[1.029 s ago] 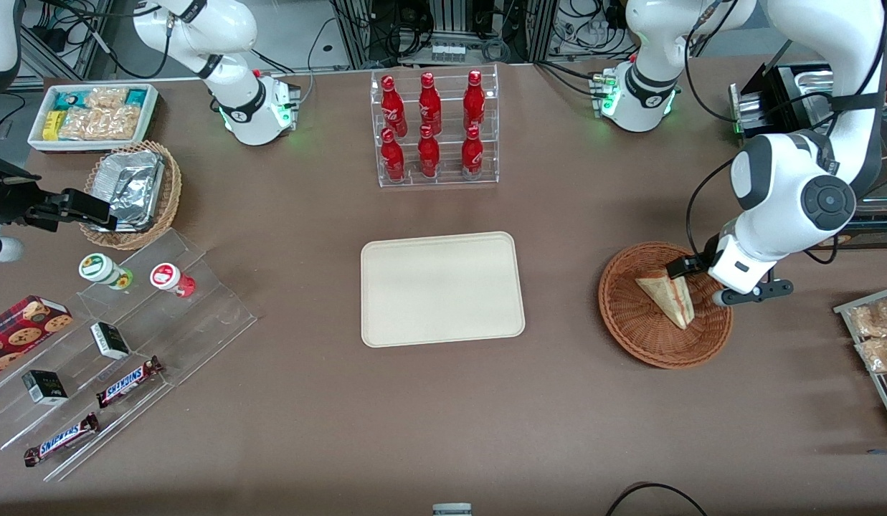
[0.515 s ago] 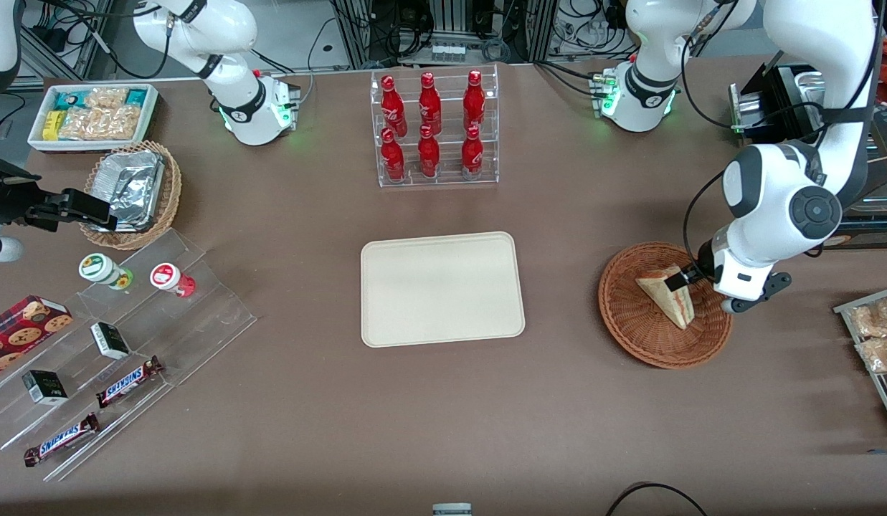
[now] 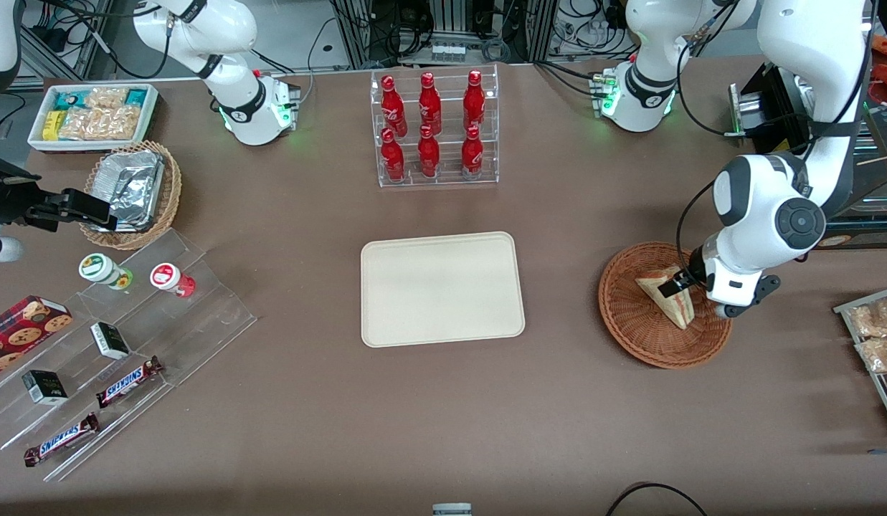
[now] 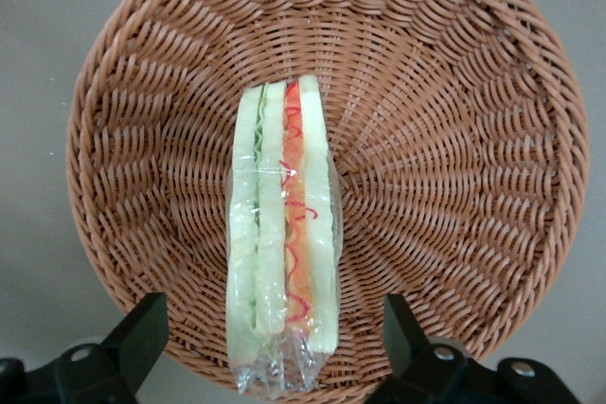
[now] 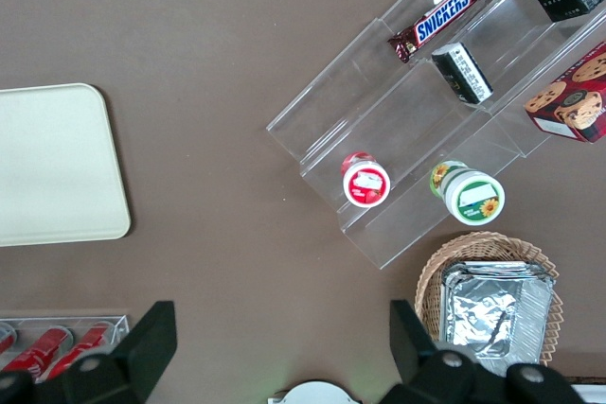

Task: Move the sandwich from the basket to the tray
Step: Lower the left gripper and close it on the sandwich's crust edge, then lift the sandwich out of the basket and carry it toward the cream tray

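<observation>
The fingers (image 4: 142,333) are spread wide, one on each side of the sandwich (image 4: 282,243), with clear gaps and nothing pinched yet, so the gripper (image 4: 270,347) is basically lined up for the grab over the basket (image 4: 454,139). To get this step right, the descent should probably be kept straight so both pads meet the flat bread faces, not the filling edge, and the squeeze kept gentle, since soft bread in thin wrap gets crushed or slips out easily. The sandwich is stood on edge in the middle of the basket: pale bread slabs, green on one side, red and pink squiggles on the other, all under crinkly clear film bunched at the end nearest the fingers. The basket is round, shallow, reddish-brown wicker with a ribbed weave. The tray (image 3: 442,288) is smooth, matte cream, low-rimmed, round-cornered, and well apart toward the table's middle.
</observation>
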Motion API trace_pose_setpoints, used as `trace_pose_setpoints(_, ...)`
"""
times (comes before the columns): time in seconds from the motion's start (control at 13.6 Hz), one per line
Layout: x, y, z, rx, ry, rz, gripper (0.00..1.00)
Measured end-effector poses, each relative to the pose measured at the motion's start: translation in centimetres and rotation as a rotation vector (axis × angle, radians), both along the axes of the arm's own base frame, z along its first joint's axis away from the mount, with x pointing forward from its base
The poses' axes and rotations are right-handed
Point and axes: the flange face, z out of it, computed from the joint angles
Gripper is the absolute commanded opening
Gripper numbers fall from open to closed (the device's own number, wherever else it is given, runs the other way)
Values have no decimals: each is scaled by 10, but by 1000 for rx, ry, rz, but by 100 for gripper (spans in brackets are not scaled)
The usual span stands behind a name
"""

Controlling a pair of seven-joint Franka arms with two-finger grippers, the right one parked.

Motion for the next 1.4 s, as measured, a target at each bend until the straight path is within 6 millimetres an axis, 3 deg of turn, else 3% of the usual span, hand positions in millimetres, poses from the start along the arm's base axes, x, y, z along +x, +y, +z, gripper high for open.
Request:
trace_pose_setpoints(0.29,1,-1,-20,0,14,14,100)
trace_pose_setpoints(0.37,1,-1,-25,0,18,16,94)
trace_pose_setpoints(0.51,1,-1,-33,0,21,28,26)
trace_pose_setpoints(0.59,1,-1,-36,2,22,43,2)
trace_pose_setpoints(0.96,3,-2,-25,3,22,53,0)
trace_pose_setpoints(1.18,9,-7,9,4,42,41,0)
trace_pose_setpoints(1.4,22,-33,53,-5,37,-5,0)
